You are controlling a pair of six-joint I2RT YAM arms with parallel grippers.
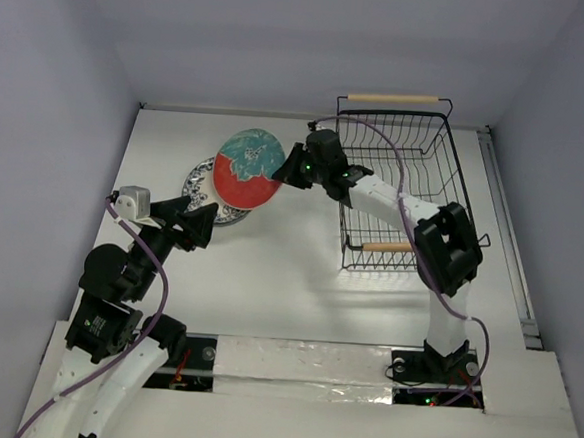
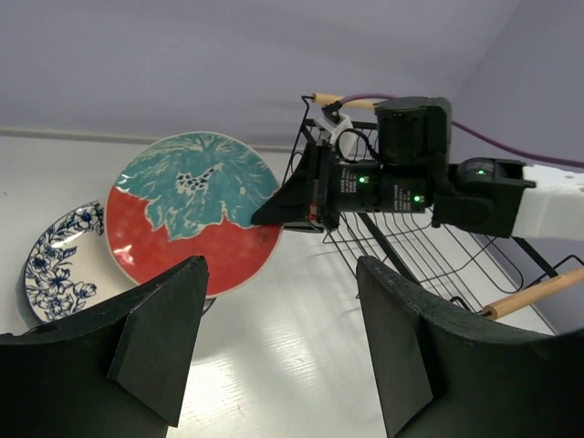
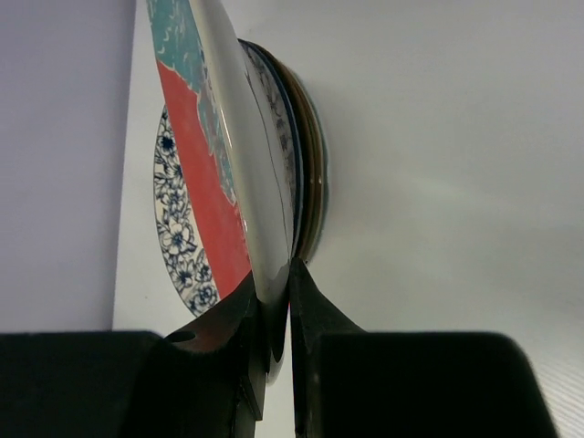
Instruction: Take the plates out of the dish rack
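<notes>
Currently the right gripper [image 1: 285, 172] is clamped on the rim of the red and teal plate [image 1: 247, 169], which hangs tilted over the table [image 1: 297, 290], just left of the dish rack [image 1: 454, 172]. In the right wrist view the gripper's fingers [image 3: 321, 333] pinch the plate's thin edge from both sides, with the plate seen almost edge-on.

Right behind and below it lies a stack of plates [image 1: 202, 187] flat on the table. The top one is a blue-flowered plate [image 2: 57, 260], and a dark-rimmed one shows underneath [image 3: 313, 173]. I cannot tell whether the held plate's low edge touches the stack.

The left gripper [image 1: 209, 223] sits low near the stack's near side, its jaws spread wide with nothing between them. Its two dark fingers [image 2: 155, 351] frame the held plate and the right gripper [image 2: 274, 214] in the left wrist view.

The rack stands at the far right of the table, a wooden handle [image 1: 393, 99] on its far end and another [image 1: 385, 247] on its near end. The right arm reaches across its near right corner.
</notes>
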